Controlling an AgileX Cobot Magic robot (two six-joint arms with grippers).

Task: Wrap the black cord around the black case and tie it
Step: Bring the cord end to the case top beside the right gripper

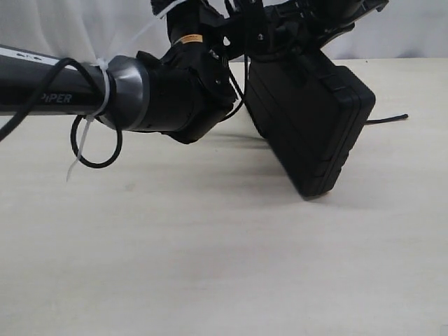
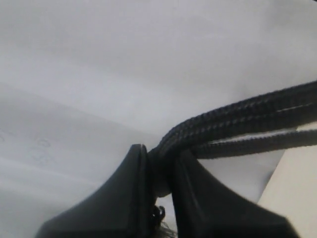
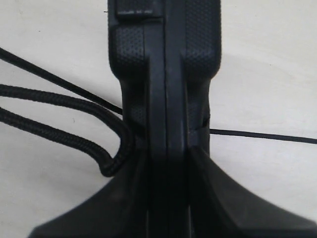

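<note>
The right gripper (image 3: 167, 156) is closed on the edge of the black case (image 1: 308, 119). The case hangs tilted over the table (image 1: 210, 266), with its lower corner close to the surface. The left gripper (image 2: 161, 153) pinches strands of the black cord (image 2: 237, 121). A loop of cord sits just beside the case edge, and 1 end lies on the table.

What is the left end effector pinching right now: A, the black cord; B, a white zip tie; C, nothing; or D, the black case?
A: the left wrist view shows the left end effector closed on braided strands of the black cord.
</note>
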